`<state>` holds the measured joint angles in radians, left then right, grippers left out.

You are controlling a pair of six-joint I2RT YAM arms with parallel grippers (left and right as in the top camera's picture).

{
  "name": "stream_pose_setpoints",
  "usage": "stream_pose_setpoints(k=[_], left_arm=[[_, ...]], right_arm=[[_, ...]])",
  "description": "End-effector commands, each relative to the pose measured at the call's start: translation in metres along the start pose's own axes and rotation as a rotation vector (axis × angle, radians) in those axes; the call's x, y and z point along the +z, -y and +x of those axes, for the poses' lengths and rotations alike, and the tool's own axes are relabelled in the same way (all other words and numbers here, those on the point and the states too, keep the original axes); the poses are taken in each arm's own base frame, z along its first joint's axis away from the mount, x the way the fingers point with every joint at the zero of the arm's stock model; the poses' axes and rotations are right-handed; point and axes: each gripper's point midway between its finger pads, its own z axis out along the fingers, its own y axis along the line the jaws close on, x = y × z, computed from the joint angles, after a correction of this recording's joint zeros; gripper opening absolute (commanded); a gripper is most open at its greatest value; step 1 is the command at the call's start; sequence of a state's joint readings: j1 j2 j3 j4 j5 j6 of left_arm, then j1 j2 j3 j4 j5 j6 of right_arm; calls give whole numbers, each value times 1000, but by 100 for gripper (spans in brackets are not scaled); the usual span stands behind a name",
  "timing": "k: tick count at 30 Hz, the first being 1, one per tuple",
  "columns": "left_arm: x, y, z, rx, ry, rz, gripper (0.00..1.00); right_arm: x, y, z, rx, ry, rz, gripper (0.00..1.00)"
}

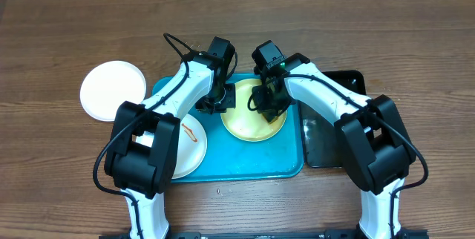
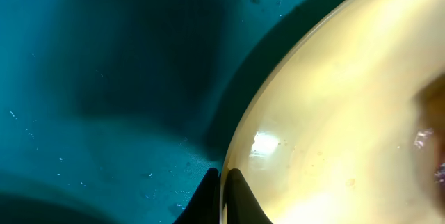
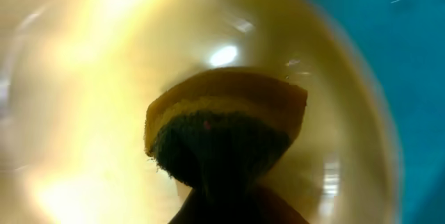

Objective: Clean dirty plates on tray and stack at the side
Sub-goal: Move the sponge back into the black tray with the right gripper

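The left end effector (image 2: 222,195) is pinched on the rim of the yellow-green plate (image 1: 249,124), which lies on the blue tray (image 1: 286,157) in the middle of the bench (image 1: 74,31). The right end effector (image 1: 271,109) is clamped on a sponge (image 3: 229,116) set on this plate. A smeared white plate (image 1: 191,150) shares the tray; another white plate (image 1: 111,89) lies near the left edge
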<state>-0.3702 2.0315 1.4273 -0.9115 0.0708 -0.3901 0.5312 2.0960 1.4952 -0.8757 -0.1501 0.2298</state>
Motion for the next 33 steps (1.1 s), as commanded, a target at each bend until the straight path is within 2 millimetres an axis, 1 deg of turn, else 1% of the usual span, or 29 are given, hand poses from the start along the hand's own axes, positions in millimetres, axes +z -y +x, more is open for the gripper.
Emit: stream_pose_setpoints(k=[1,2,4,6,8,10,13,15,17,20,22,24,29,31,33], left_arm=[[4,-3,0,-21,-5,-1,4],[4,-3,0,-21,-5,-1,4],[4,-3,0,-20,-6,-2,4],[4,-3,0,-15,-5,-1,4],[4,-3,0,-14,-5,-1,5],[4,-3,0,-14,-5,-1,5],[4,-3,0,-14,-6,-1,5],[4,-3,0,-14,-6,-1,6],[4,-3,0,-14,-6,-1,9],[4,-3,0,-14,-5,-1,13],[4,-3,0,-14,-5,-1,15],[4,-3,0,-14,-5,-1,16],[4,-3,0,-15,-5,-1,17],[4,-3,0,-14,-5,-1,17],[4,-3,0,-14,-5,-1,17]], right_arm=[[5,-40,11,4,-79,-211,4],[1,-48,9,-3,-77,-265,4],[-8,-47,1,10,-63,-287,4],[-27,-48,-12,10,-38,-348,4],[-51,-51,-23,-14,-10,-425,4],[-70,-46,-31,-1,14,-445,4],[-95,-24,-34,42,35,-411,4],[-107,-3,-30,77,39,-366,4],[-115,23,-23,129,28,-288,4],[-120,67,-9,212,-6,-154,4],[-121,92,1,257,-34,-78,4],[-118,127,16,310,-71,41,4],[-103,165,34,371,-98,209,4],[-97,175,37,382,-93,263,4],[-87,179,38,380,-84,274,4]])
